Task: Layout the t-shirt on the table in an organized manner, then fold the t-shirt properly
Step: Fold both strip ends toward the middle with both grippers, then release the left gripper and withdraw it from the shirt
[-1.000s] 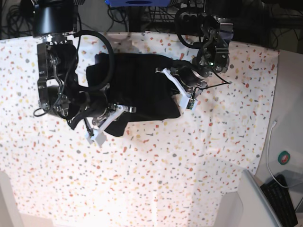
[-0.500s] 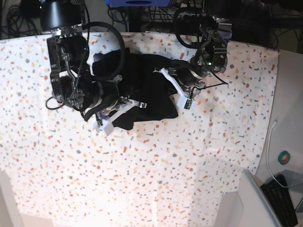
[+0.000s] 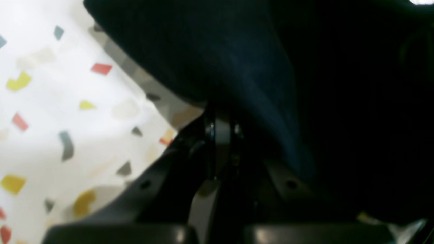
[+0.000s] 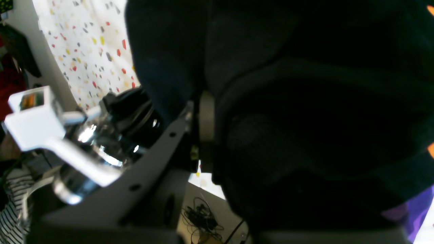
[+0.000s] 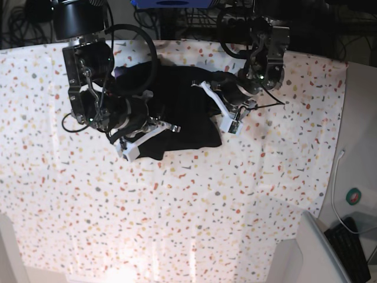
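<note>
Swinging inward over the last second, the right gripper (image 5: 154, 125) carries its pinched edge of the shirt (image 5: 182, 109) toward the left gripper (image 5: 213, 99), which stays clamped on cloth. Between them the shirt lies fairly flat on the table (image 5: 194, 206), partly folded.

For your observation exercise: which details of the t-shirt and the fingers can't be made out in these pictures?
- Base view: the t-shirt is folded; sleeves and collar are hidden by folds and both arms.
- Left wrist view: the left gripper fingertips are blurred against dark cloth.
- Right wrist view: the orange and purple print is cut off by the edge.
</note>
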### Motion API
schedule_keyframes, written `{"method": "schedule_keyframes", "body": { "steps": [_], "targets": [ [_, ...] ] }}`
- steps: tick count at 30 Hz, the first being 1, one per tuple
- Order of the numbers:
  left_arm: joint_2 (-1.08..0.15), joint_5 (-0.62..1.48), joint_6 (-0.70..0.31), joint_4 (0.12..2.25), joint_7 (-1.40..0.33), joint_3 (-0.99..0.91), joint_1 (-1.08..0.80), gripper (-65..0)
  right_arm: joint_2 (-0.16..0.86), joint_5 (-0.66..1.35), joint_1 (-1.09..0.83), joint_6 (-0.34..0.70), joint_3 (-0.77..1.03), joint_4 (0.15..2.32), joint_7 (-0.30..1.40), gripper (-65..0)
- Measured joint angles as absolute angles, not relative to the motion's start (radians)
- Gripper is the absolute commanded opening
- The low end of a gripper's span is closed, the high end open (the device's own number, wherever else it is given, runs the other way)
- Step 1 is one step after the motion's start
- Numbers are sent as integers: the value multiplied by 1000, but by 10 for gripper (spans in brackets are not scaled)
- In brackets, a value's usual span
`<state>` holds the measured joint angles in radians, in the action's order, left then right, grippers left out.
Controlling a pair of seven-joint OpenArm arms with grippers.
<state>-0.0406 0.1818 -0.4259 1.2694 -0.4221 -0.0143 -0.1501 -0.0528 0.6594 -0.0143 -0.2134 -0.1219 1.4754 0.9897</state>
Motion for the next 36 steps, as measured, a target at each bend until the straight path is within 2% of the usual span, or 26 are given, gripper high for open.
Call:
{"method": "schedule_keyframes", "body": {
  "steps": [3,6,13,20,24,36],
  "targets": [
    [-74,173,-393,1355,-444,-38,-216,-650,-53,661,-15,-213,-122,1475,990,-650],
    [-108,164,-309,1391,-446,-69,-236,-650,-53,662,-14,-213,-122,1475,990,-650],
    [-176,187,-313,1398,-410,-81,-291,-650,-56,666,-40,-217,-122,1584,1001,-650],
    [-152,179,-313,1397,-415,-70,-279,-650,-53,660,-72,-271,-147,1596,1005,-650],
    [-114,169,-314,1378,-430,-49,-244,-650,-58,671,-97,-273,-172,1644,1013,-650],
    [-120,182,-314,1361,-412,-1,-230,-650,-57,665,-68,-273,-165,1589,944,-650]
  ]
}}
